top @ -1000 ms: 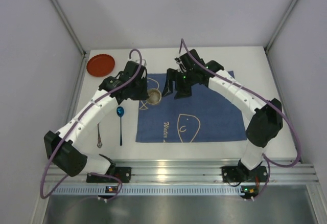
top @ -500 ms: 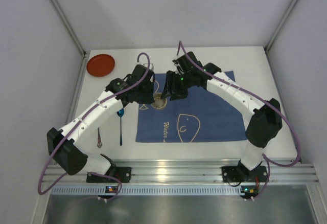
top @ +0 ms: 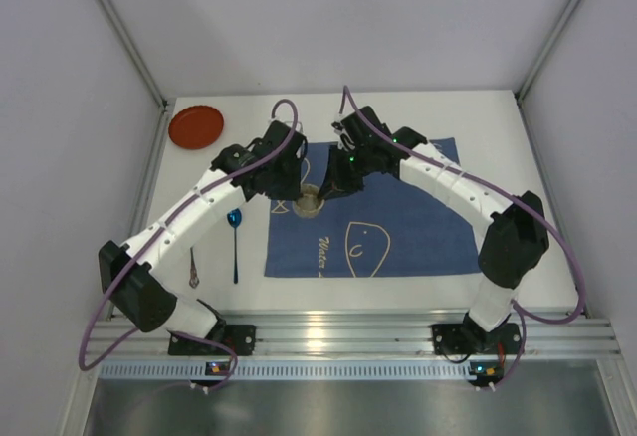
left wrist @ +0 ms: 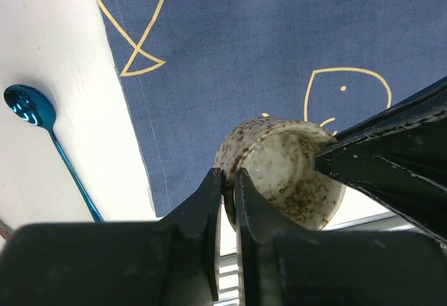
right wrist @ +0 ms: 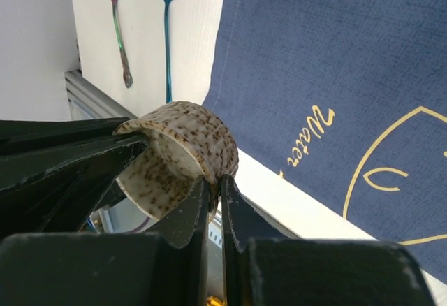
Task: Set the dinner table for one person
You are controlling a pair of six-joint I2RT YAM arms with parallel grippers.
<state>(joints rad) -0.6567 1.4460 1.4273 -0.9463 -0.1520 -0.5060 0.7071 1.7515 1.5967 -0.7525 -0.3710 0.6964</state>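
A small cream cup with brown speckles [top: 310, 200] hangs tilted over the left edge of the blue cloth [top: 398, 227] on the dinner table [top: 498, 117]. Both grippers hold it from opposite sides. My left gripper [top: 297, 189] pinches one side of the rim; in the left wrist view its fingertips [left wrist: 229, 180] flank the cup [left wrist: 286, 173] wall with a thin gap showing. My right gripper [top: 325, 193] is shut on the opposite rim, its jaws [right wrist: 215, 187] clamping the cup [right wrist: 181, 152] wall in the right wrist view.
A blue spoon [top: 235, 242] and a thin iridescent utensil [top: 192, 267] lie on the white top left of the cloth. A red plate [top: 195, 125] sits at the far left corner. The ribbed metal rail [top: 348, 331] runs along the near edge.
The right gripper came down and left to the cup and shut on its rim. The left arm carried the cup slightly to the right, and its jaws have eased a little.
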